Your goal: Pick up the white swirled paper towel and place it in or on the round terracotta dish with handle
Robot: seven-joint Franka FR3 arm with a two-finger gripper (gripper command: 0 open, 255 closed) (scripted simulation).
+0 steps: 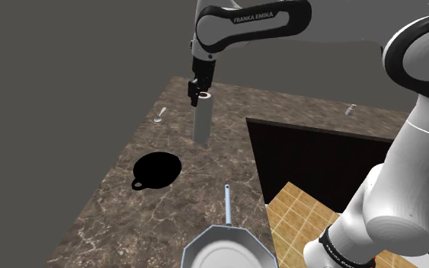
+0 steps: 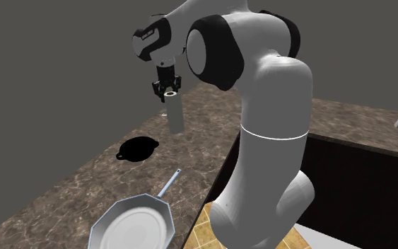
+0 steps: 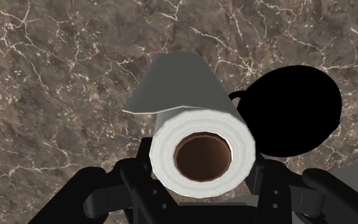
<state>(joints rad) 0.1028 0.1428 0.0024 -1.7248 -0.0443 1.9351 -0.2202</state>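
**Item under task.** The paper towel roll (image 1: 202, 119) hangs upright, its top end clamped between the two fingers of my gripper (image 1: 200, 94). It appears to be clear of the brown marbled counter (image 1: 121, 190). The round dish (image 1: 157, 169), drawn flat black with a small loop handle, lies on the counter apart from the roll, toward the shoulder view's lower left.

**Risks, as I judge them.**
- I hold the roll by its upper end alone, so the long body below could swing in transit or slide out if the squeeze on the soft paper gives.
- A loose outer sheet stands off the roll's side. It could catch or unwind on contact.
- The roll is tall against a shallow dish. Released upright and off-centre, it could tip over the rim onto the counter.
- A grey pan (image 1: 228, 250) sits near the dish, and a low carry could clip its handle.

**Not verifiable.**
- The roll hides where my finger pads meet it.
- The gap under the roll cannot be confirmed, as no shadow is drawn.
- The dish's depth and rim are lost in the black.
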